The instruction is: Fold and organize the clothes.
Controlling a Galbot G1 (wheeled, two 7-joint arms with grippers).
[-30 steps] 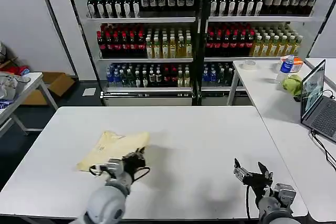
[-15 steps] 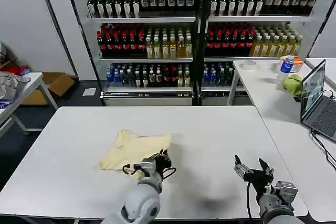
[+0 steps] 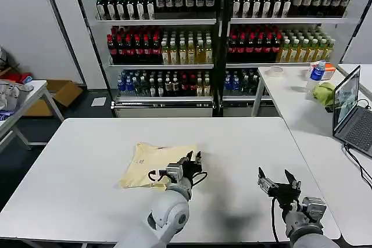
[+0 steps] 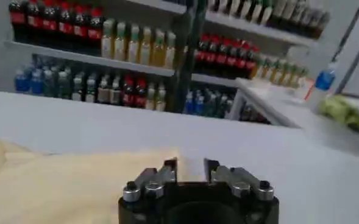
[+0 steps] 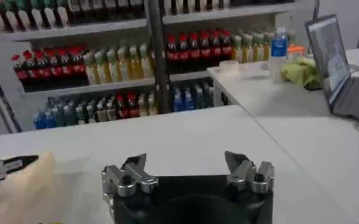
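Slippage is no risk for now: our left gripper (image 3: 192, 164), jaws open beside the right edge of the clothes (image 3: 156, 164) on the table (image 3: 87, 143), holds nothing, while our right gripper (image 3: 278, 183) waits wide open, empty, well apart.

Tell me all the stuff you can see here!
shirt: one, pale yellow, on the white table, left of middle
table: one, white, in front
side table: one, white, on the right
laptop: one, grey, open on the side table
green bundle: one, on the side table
shelves: two, full of bottles, at the back
box: one, brown, on the floor
left gripper: one, black, at the shirt's right edge
right gripper: one, black, open, over the table's right front
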